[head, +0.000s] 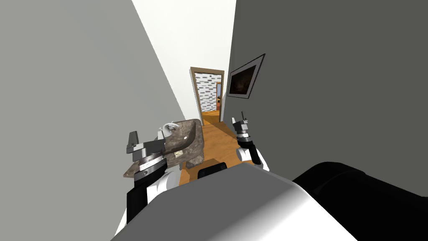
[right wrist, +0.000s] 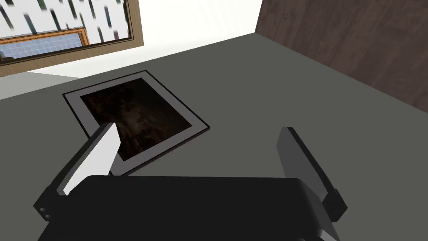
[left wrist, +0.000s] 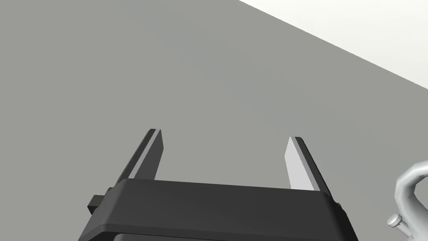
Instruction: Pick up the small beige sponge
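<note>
A plain grey wall (head: 71, 104) is running along the robot's left side, and the left gripper (head: 146, 138) is hanging close beside it, above the left end of a mottled brown, stone-looking sink basin (head: 195, 146). In the left wrist view that gripper (left wrist: 223, 144) is facing the grey wall (left wrist: 167, 75), with its two thin blade fingers standing wide apart and nothing between them. A curved pale grey tap (left wrist: 411, 184) is showing just outside one finger. In the head view the same tap (head: 169, 125) is rising from the far left edge of the basin, just right of the gripper. The small beige sponge (head: 179, 153) is lying on the near rim of the sink, just to the right of the left wrist and below the gripper, and it is not touching the fingers. To the right of the basin, an orange-brown wooden floor (head: 219, 134) is leading away to an open brown-framed doorway (head: 207, 96). Further right, the right gripper (head: 239, 119) is pointing upward, well apart from the sink and near a dark grey wall (head: 334, 83) that is carrying a grey-framed dark picture (head: 245, 77). In its own wrist view the right gripper (right wrist: 200, 138) is also holding its fingers spread apart, gripping nothing.
</note>
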Motion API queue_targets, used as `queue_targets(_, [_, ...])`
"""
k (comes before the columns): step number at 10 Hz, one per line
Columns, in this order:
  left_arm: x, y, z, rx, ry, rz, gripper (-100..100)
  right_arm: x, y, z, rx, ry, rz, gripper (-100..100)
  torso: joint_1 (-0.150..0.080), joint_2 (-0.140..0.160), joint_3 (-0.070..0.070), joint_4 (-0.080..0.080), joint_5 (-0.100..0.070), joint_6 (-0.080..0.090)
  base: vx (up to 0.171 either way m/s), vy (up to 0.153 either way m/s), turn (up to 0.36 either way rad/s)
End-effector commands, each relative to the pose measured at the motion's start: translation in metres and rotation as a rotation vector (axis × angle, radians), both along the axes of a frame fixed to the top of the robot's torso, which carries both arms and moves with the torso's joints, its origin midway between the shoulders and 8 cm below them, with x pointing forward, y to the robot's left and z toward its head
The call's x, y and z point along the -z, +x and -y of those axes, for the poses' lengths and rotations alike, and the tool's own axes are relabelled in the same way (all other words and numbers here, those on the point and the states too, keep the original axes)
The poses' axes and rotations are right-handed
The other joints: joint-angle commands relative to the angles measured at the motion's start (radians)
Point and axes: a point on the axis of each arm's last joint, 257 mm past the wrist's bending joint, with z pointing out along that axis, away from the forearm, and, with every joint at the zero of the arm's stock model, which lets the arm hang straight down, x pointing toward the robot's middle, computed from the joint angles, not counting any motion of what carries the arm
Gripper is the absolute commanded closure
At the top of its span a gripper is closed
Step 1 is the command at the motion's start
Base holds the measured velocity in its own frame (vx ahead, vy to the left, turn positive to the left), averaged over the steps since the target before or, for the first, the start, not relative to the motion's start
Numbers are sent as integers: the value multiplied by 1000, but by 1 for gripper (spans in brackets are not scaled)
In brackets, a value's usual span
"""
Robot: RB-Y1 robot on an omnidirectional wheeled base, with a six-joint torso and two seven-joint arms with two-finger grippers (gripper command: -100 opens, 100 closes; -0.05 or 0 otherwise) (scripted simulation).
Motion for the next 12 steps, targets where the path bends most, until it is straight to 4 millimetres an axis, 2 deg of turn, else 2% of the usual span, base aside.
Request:
queue_targets(1, [0,3,4,20,29,-13,-100,0,0,0,0,0,0,0,0,0,0,0,0,0,-17,-5,-26])
queue_targets(6, [1,20,11,85,102,-94,-100,0,0,0,0,0,0,0,-2,5,3,1,-1,0,-64,-37,-64])
queue_targets(9, [2,31,11,112,120,-153,-100,0,0,0,0,0,0,0,-6,7,4,1,-1,0,-91,-86,-97])
queue_targets(12, [8,38,9,119,120,-199,-100,0,0,0,0,0,0,0,-2,5,3,1,0,0,-59,-28,-51])
